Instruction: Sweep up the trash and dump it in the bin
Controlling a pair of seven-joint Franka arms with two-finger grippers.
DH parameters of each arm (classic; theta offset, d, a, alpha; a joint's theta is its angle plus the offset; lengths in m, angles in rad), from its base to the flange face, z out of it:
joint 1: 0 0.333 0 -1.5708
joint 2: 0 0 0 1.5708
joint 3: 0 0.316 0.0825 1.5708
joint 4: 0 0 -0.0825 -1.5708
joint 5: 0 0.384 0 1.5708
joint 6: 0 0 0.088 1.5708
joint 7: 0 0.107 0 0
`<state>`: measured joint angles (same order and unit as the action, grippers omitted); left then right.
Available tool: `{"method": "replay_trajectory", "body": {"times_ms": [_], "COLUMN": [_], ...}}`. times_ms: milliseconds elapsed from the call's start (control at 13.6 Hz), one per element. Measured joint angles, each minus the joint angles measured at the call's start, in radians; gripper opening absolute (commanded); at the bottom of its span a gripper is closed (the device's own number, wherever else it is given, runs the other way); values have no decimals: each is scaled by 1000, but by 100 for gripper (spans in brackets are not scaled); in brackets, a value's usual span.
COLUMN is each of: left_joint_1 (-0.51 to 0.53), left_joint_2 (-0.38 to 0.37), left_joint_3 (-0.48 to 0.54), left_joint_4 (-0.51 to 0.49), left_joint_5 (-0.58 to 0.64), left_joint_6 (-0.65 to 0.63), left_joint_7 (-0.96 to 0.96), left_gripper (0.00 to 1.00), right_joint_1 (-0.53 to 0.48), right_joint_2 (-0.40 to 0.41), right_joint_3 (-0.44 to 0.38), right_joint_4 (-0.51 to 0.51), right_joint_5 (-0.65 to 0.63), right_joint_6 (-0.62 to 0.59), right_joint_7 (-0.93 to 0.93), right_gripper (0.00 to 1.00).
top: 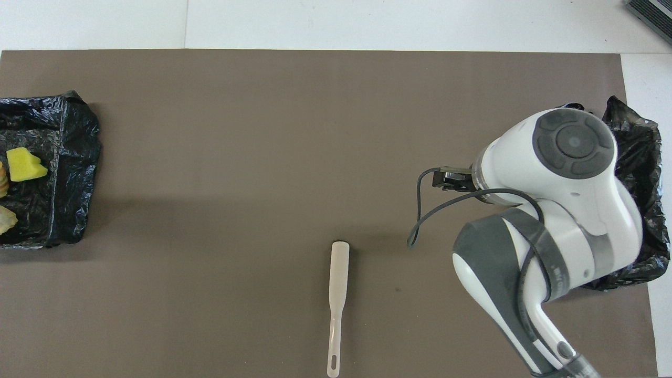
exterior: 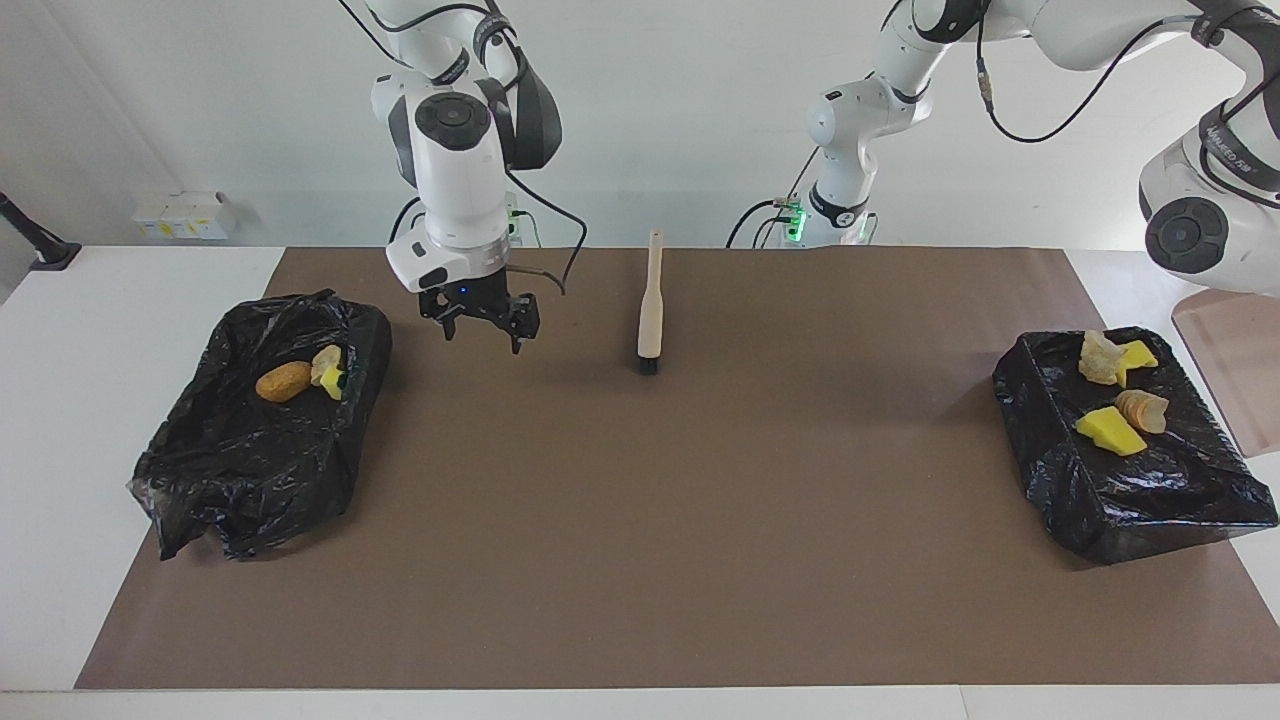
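Dump step apparently finished; no scraps showing on the bare table [exterior: 640, 520].
Trash [exterior: 1110, 431] all binned: four pieces in the black-lined bin [exterior: 1060, 470] at the left arm's end, three in the second bin [exterior: 240, 480] at the right arm's end. Left end effector hidden at the frame edge, closed, judged to be gripping the raised dustpan [exterior: 1228, 370] beside its bin. Right end effector [exterior: 480, 322] open and empty, over the table between the second bin and the brush [exterior: 649, 310]. Next, probably: lower the dustpan flat, release, retract.

Mid counter [exterior: 640, 520] open between both bags [exterior: 260, 430] [exterior: 1130, 450]; only brush [exterior: 650, 310] lies near the robots.
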<state>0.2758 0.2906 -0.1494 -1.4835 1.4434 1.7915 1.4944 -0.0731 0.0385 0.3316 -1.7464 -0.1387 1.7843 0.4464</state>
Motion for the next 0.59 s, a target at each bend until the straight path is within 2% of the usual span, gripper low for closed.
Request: {"method": "replay_trajectory", "body": {"times_ms": [220, 586], "left_joint_1": [-55, -145], "left_joint_2": [0, -4], "left_joint_3": [-5, -8], "left_joint_4": [-1, -2], "left_joint_5": [-164, -487], "left_joint_6": [-71, -194], "left_joint_7": [-7, -97], "left_gripper": [0, 0], "right_joint_1": [-54, -53], "right_joint_2": [-18, -69], "right_joint_3": [-23, -158], "right_joint_4": [83, 153], "right_joint_5": [0, 1], "right_joint_6": [-95, -224], "right_joint_7": [-136, -297], "right_gripper": [100, 100]}}
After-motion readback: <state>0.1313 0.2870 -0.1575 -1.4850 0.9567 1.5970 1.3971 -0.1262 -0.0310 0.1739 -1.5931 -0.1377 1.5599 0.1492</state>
